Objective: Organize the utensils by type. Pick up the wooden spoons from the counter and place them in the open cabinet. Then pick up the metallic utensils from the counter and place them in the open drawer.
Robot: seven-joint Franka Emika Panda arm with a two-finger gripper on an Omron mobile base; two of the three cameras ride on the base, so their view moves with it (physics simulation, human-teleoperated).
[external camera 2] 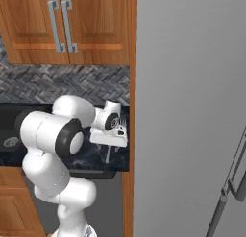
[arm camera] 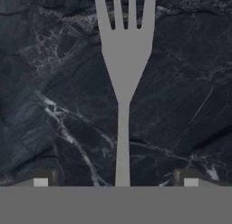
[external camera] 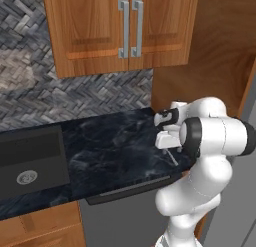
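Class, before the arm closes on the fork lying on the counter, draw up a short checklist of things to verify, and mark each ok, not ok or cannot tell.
1. Gripper open: ok.
2. Fork lies between the fingertips: ok, handle centred.
3. Fork flat on the counter: ok.
4. Fingertips low enough to grip: cannot tell.
5. Nothing beside the fork in the hand view: ok.
6. Drawer open for it: cannot tell.

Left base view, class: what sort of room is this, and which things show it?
Most likely a kitchen: orange-brown wooden wall cabinets with silver bar handles, a black marble-look counter against grey herringbone tiles, and a flat grey metal fork.
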